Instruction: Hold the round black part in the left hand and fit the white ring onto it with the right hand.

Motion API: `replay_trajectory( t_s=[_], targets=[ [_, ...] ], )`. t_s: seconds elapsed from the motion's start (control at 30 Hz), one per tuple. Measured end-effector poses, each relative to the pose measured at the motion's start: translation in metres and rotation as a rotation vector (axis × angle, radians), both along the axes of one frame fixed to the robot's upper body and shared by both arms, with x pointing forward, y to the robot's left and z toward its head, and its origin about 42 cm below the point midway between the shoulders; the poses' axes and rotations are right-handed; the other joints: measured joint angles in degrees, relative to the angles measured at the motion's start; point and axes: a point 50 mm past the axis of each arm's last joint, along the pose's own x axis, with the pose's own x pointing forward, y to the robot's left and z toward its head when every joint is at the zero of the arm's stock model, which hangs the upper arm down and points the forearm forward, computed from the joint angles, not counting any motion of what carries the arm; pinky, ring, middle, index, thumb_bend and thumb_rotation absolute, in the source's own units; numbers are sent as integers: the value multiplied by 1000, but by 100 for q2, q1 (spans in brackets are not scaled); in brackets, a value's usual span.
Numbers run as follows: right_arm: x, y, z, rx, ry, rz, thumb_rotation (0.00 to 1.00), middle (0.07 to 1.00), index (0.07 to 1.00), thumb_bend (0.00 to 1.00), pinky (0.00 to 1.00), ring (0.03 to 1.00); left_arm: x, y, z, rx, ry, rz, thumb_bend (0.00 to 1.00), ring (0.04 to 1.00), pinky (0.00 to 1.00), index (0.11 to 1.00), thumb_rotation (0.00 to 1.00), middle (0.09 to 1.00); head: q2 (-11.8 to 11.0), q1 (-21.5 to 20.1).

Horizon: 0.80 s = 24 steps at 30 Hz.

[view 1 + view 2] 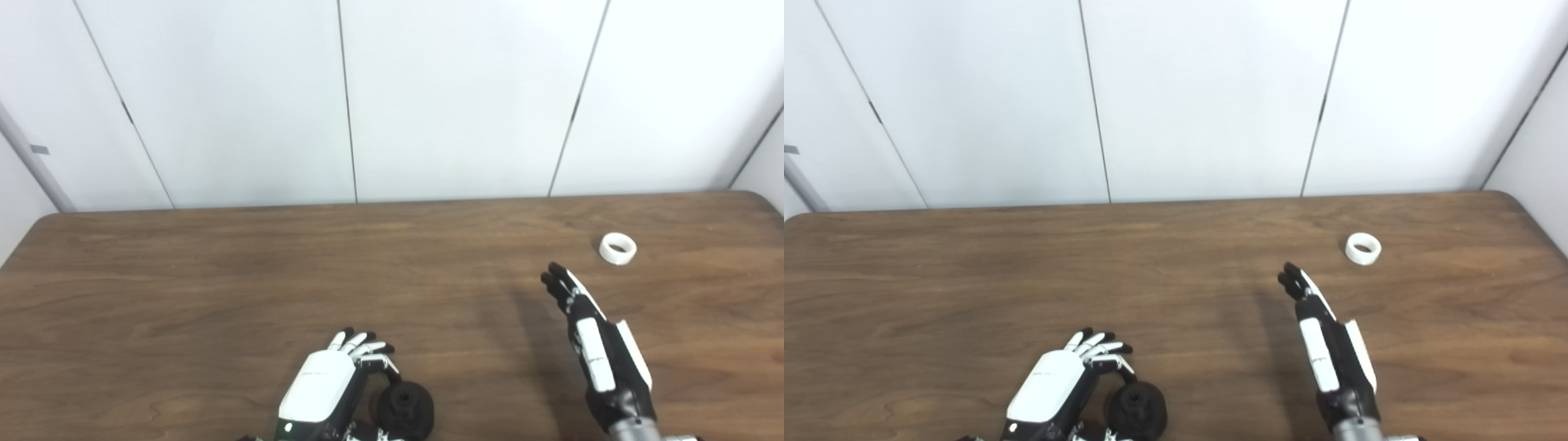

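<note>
Counter point(184, 275): brown wood. Right hand point(597, 343) released, fingers point(554, 278) straight, holding nothing. Left hand point(331, 383) curled beside black part point(405, 409), grasp unclear. Ring point(617, 248) lay flat on counter at 1 o'clock from right fingers, apart; right hand nearer.

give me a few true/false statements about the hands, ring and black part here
1. The white ring lies on the table, apart from both hands. True.
2. The right hand holds the ring. False: it is open, short of the ring.
3. The black part sits by the left hand at the near edge. True.
4. The ring is already fitted on the black part. False: they lie far apart.
</note>
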Motion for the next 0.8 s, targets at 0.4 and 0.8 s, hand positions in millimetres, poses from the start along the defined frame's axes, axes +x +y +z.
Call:
replay_trajectory(
  t_s=[0.4, 0.8],
  targets=[
    [-2, -3, 7, -8, 2, -13, 1000, 909, 905, 531, 1000, 933, -9, 1, -10, -9, -49, 25, 519, 932, 1000, 487, 52, 832, 185, -53],
    [2, -10, 17, -78, 16, -52, 789, 900, 872, 527, 916, 915, -9, 6, -12, -2, -58, 27, 520, 925, 1000, 487, 50, 832, 273, -246]
  ],
)
